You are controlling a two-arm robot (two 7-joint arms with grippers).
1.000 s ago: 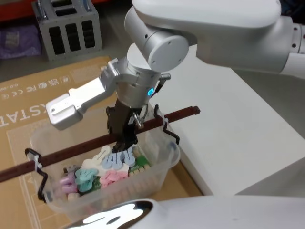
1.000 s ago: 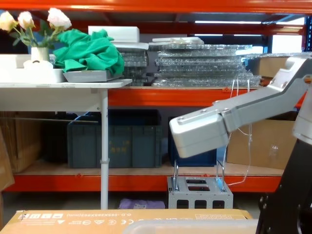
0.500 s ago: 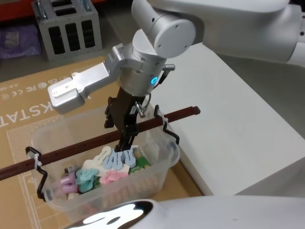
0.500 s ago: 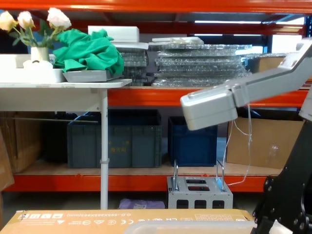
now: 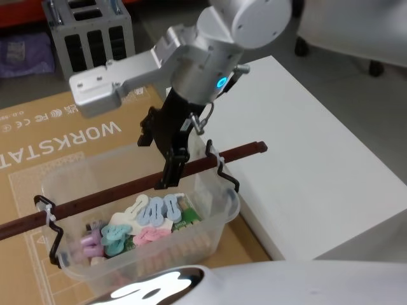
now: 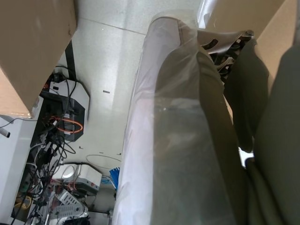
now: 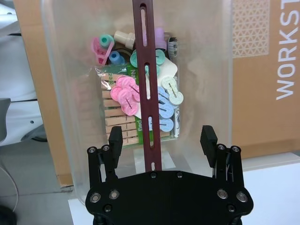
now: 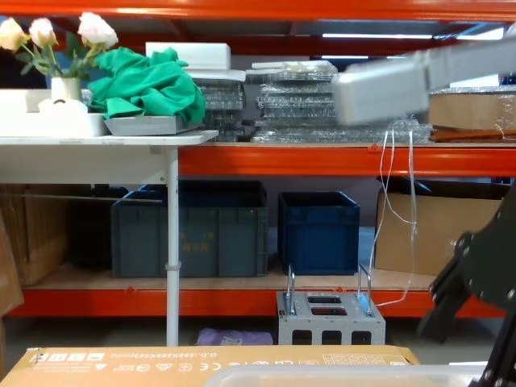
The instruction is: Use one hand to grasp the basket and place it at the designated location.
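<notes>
The basket is a translucent tub on the floor sheet, holding pastel clothes pegs and a packet of wooden pegs. A dark red handle bar spans its rim, held by black wire clips. My right gripper hangs open over the middle of that bar. In the right wrist view the gripper has a finger on each side of the bar, with the basket wall below. The chest view shows the basket rim at the bottom edge and the black right hand at the right.
A white table stands right beside the basket. A printed cardboard sheet lies under it, with a grey metal box beyond. Across the room, shelving holds a grey crate and a blue crate.
My right arm has risen and swung back, so the open gripper has lifted from down around the bar to higher above it. The basket has stayed in place.
</notes>
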